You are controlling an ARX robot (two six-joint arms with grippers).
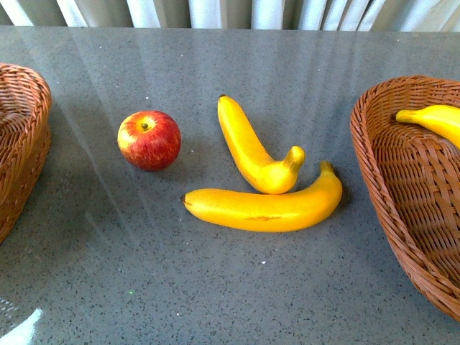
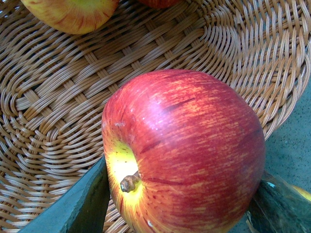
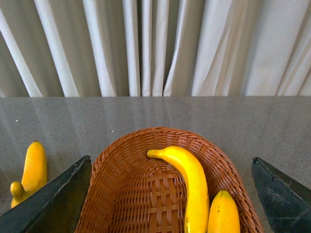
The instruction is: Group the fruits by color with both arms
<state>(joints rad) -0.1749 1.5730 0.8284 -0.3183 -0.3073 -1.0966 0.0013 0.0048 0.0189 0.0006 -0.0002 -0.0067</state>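
While a red apple (image 2: 184, 150) is clamped in the left gripper (image 2: 183, 174), it is held over the woven floor of the left basket (image 2: 48, 121), with a second apple (image 2: 73, 12) lying beyond the gripper. A low, gentle release is advised, so that the fruit is not rolled towards the rim. The right gripper (image 3: 171, 161) is spread wide and empty over the right basket (image 3: 121, 194), where two bananas (image 3: 192, 189) are seen beneath it. A third apple (image 1: 149, 140) and two further bananas (image 1: 262, 208) are left on the table (image 1: 230, 287).
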